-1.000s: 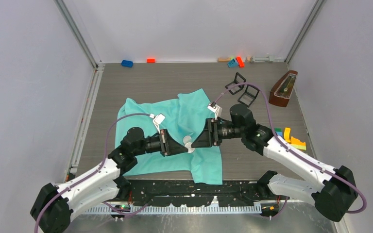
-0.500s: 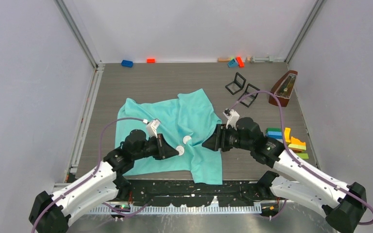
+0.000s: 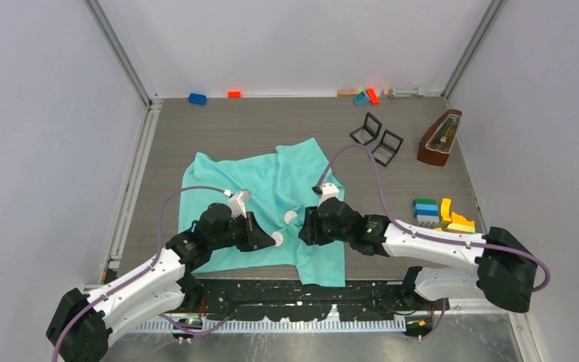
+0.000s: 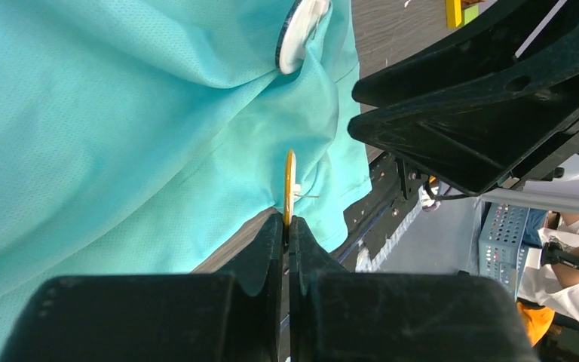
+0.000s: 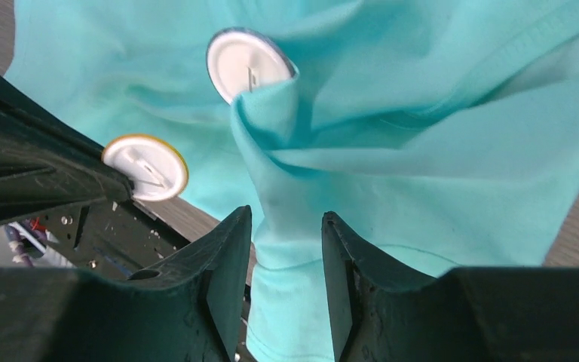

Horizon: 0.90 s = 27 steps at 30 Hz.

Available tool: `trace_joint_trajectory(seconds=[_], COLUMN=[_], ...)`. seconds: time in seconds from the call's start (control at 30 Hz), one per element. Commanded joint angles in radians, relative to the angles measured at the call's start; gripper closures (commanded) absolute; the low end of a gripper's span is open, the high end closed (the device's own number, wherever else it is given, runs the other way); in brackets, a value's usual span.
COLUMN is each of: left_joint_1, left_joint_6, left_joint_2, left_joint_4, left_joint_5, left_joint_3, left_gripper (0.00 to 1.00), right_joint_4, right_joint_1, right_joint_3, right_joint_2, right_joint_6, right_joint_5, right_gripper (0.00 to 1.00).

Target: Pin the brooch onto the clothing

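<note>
left gripper (image 4: 287, 220) clamps brooch (image 4: 289, 181) | right gripper (image 5: 286, 217) moved in, parted at T-shirt (image 5: 422, 151) fold

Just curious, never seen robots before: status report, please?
Left gripper shut on yellow-rimmed brooch. Right gripper open, straddling T-shirt fold. Second badge partly behind that fold.

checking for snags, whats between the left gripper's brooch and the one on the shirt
Only turquoise T-shirt fabric between the yellow-rimmed brooch and the second brooch, per the right wrist view.
</note>
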Motion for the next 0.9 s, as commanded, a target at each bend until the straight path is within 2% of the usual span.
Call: trace_joint_trajectory(seconds=[0.0, 0.13, 0.27, 0.47, 0.53, 0.7, 0.87], left_joint_1=[-0.001, -0.001, -0.001, -0.001, -0.001, -0.011, -0.042], left_joint_6=[0.01, 0.005, 0.004, 0.001, -0.001, -0.023, -0.034], left_joint_2=[-0.013, -0.029, -0.032, -0.008, 0.009, 0.04, 0.054], left_joint_4=[0.039, 0.037, 0.038, 0.047, 0.046, 0.07, 0.08], left_joint_5=[-0.014, -0.013, -0.013, -0.015, -0.025, -0.04, -0.076], left_joint_3=[-0.017, -0.03, -0.034, -0.026, -0.018, 0.001, 0.02], left_gripper=[1.0, 1.0, 1.0, 1.0, 1.0, 1.0, 1.0], right_joint_4=[0.092, 0.086, 0.072, 0.028, 0.018, -0.011, -0.023], right_joint_1=[0.036, 0.047, 0.052, 0.071, 0.079, 0.1, 0.119], right_joint_3=[0.108, 0.154, 0.186, 0.21, 0.208, 0.199, 0.188], right_joint_2=[0.089, 0.164, 0.205, 0.227, 0.219, 0.193, 0.173], right_joint_6=[-0.066, -0.099, -0.11, -0.11, -0.101, -0.073, -0.041], right_joint_5=[0.097, 0.111, 0.123, 0.147, 0.149, 0.164, 0.171], right_gripper=[0.55, 0.55, 0.6, 0.88, 0.93, 0.99, 0.99])
